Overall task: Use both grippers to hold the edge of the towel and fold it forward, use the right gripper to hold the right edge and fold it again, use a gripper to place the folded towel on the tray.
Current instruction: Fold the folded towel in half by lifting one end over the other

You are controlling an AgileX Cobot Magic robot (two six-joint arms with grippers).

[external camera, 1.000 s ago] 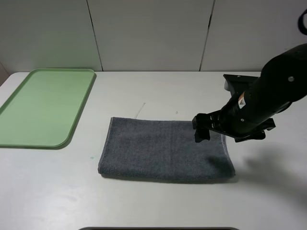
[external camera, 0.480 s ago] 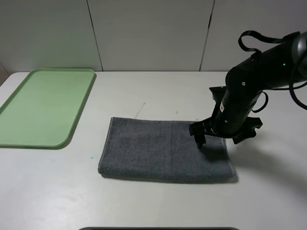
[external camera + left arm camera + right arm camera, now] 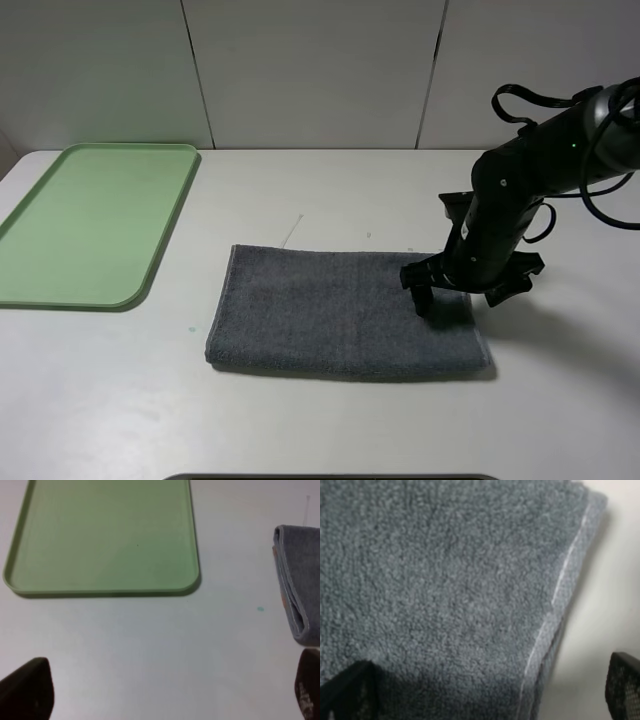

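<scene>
grey terry towel (image 3: pixel 345 312), folded double, lies flat on the white table (image 3: pixel 320 420), right of the green tray (image 3: pixel 95 225) — apart from it. right gripper (image 3: pixel 458 296), jaws wide, straddles the towel's right hem; left gripper (image 3: pixel 165 692), likewise spread, holds nothing.

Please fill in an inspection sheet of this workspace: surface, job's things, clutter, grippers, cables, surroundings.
Surface: white table, flat, a few faint marks.
Job's things: grey towel folded once, lying flat on the table; green tray to its left, apart from it, nothing in it.
Clutter: one tiny teal speck near the towel.
Grippers: right gripper open, low over the towel's right end, holding nothing; left gripper open, above bare table.
Cables: black cables loop on the right arm, clear of the towel.
Surroundings: white panelled wall behind.
</scene>
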